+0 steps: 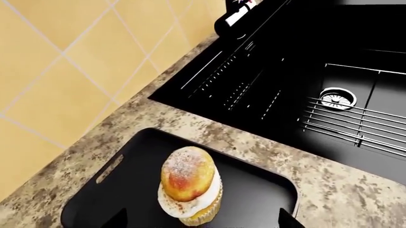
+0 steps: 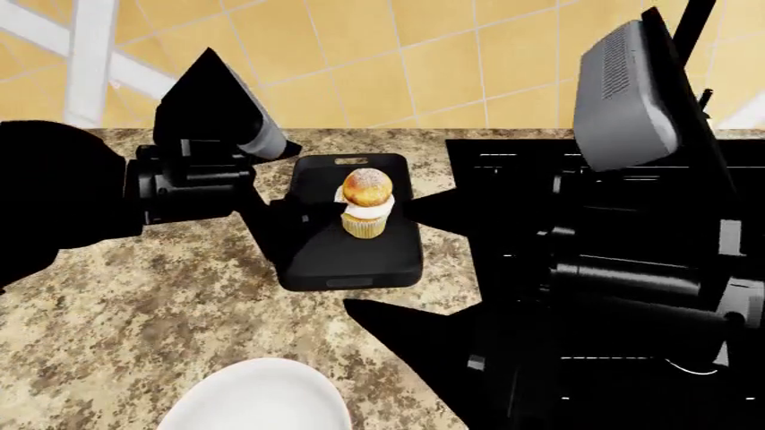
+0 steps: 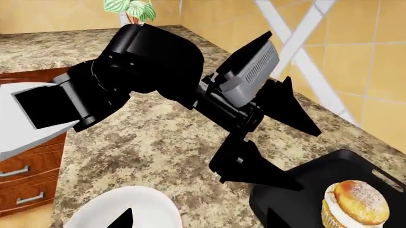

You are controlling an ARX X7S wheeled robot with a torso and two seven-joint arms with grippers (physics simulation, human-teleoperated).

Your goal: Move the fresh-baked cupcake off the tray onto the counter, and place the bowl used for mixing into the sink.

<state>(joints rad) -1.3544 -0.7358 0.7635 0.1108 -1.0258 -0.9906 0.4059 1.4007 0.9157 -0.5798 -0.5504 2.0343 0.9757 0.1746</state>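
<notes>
My left gripper (image 3: pixel 279 142) hangs over the counter (image 2: pixel 156 287) just beside the tray (image 2: pixel 347 255), its jaws released and spread wide, one black finger pointing right, over the tray and the other angled down toward the near corner, with nothing between them. From my left wrist view I look down at a slant on the cupcake (image 1: pixel 189 185), which stands upright near the middle of the tray (image 1: pixel 254 190), golden dome on top, white frosting ring below it and the pleated wrapper resting on the black surface; only the very tips of my fingers (image 1: pixel 288 219) peek in on either side of it, apart from the wrapper. The handle slot of the tray lies at the end toward the yellow tiled wall (image 1: pixel 57 71). The sink (image 1: pixel 304 71) sits beyond the tray across a strip of speckled granite, with its drain (image 1: pixel 337 98) and a wire rack (image 1: pixel 355 123) visible inside, and a black faucet (image 1: pixel 238 14) stands at its far edge. The bowl (image 2: pixel 257 399) rests on the counter at the near edge of my head view, well apart from the tray, showing its white inside. My right gripper (image 3: pixel 197 218) hovers to the right of that bowl (image 3: pixel 120 209); I see only two dark fingertips at the frame's edge, seemingly apart, so I cannot tell its jaws' state for certain. A potted plant (image 3: pixel 130 9) stands far back on the counter.
</notes>
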